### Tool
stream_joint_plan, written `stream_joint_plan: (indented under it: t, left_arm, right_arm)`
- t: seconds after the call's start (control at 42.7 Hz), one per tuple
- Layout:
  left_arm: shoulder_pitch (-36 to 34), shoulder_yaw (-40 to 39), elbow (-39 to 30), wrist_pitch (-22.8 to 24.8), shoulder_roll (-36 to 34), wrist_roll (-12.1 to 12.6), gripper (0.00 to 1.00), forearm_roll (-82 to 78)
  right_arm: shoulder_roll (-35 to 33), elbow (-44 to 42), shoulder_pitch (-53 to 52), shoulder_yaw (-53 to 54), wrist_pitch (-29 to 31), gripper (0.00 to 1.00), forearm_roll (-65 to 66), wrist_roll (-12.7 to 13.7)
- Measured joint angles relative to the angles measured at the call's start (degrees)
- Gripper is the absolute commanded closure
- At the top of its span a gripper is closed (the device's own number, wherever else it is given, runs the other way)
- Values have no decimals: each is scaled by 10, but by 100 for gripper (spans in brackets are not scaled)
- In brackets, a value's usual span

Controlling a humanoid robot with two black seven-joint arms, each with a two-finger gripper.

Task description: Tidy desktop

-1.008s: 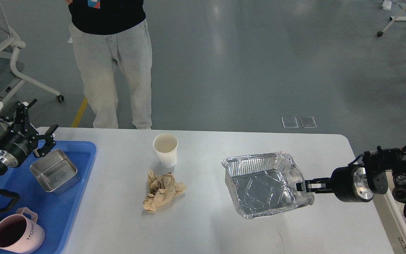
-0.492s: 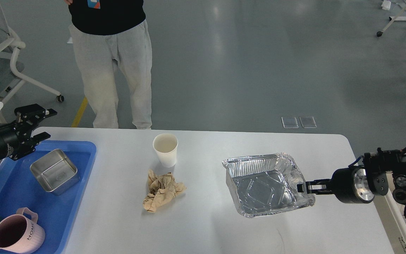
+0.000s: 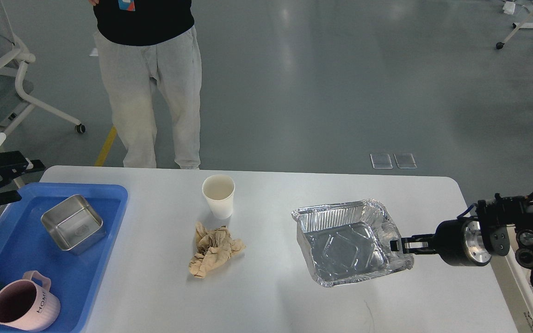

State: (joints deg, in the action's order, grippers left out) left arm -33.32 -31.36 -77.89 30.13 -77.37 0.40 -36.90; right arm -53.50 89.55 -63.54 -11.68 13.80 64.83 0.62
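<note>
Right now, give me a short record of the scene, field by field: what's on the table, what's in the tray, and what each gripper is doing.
table: white-grey, rounded corners
loose on table: paper cup, upright, empty; crumpled brown paper just in front of it
held above table: foil container, empty, towards the right
blue tray: at the table's left end, holds steel box and pink mug
right gripper: shut on the foil container's right rim
left gripper: open, holding nothing, above the tray's far left corner
person: standing beyond the table
</note>
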Motion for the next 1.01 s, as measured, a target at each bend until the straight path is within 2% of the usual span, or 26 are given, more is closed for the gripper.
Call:
stream_joint_plan:
  t: [0.234, 0.469, 0.586, 0.68, 0.75, 0.797, 0.82, 0.937, 0.984, 1.008]
  left_arm:
    - [-37, -11, -18, 96, -75, -2, 8, -3]
    - [-78, -12, -48, 134, -123, -2, 9, -4]
    - [-104, -12, -52, 137, -120, 0, 11, -18]
    - [-107, -11, -49, 123, -94, 1, 11, -46]
    - [-106, -6, -39, 82, -34, 16, 11, -82]
    - [-104, -1, -31, 53, 15, 33, 11, -107]
    - [-103, -1, -20, 29, 61, 52, 11, -126]
    - [-102, 0, 9, -1, 151, 91, 11, -153]
    - [-102, 1, 38, -14, 213, 111, 11, -171]
    - [-102, 1, 42, -16, 222, 113, 11, -173]
  right_arm:
    - [-2, 0, 0, 0, -1, 100, 4, 0]
    - [-3, 0, 0, 1, -1, 100, 4, 0]
    - [-3, -1, 0, 1, -1, 100, 4, 0]
    - [-3, -2, 0, 1, -1, 100, 4, 0]
    - [-3, -3, 0, 1, -1, 100, 4, 0]
    - [-3, -4, 0, 1, -1, 100, 4, 0]
    - [-4, -5, 0, 1, -1, 100, 4, 0]
    - [-5, -8, 0, 0, -1, 100, 4, 0]
    - [-5, -10, 1, 0, -1, 100, 4, 0]
    - [-5, -10, 2, 0, -1, 100, 4, 0]
